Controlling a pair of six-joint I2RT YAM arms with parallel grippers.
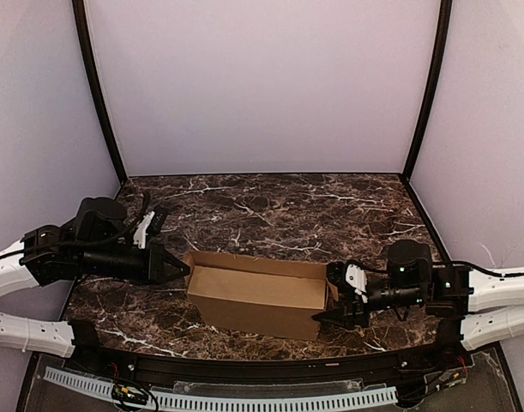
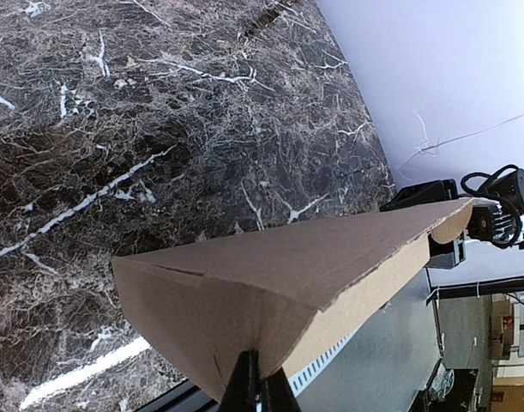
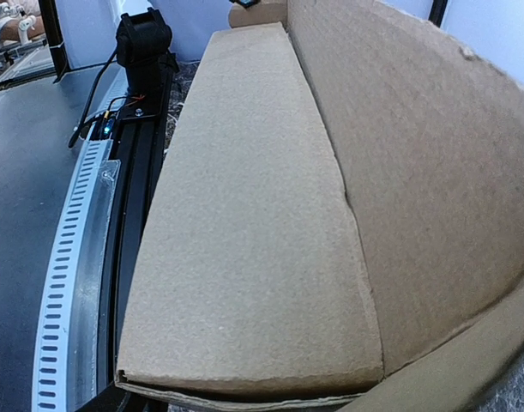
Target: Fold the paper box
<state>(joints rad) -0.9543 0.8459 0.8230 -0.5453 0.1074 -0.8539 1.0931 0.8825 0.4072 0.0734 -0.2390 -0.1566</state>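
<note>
paper box (image 1: 257,296) on marble table (image 1: 270,206), left fingers (image 2: 244,382) touching its end

This is looking like a robotics lab test booth: plain pale walls (image 1: 262,86) and black corner posts (image 1: 97,94) are closing in a marble-patterned table (image 1: 287,206), where two robot arms (image 1: 90,249) are sitting bolted behind a slotted strip (image 1: 219,399) running along the front edge.
</note>
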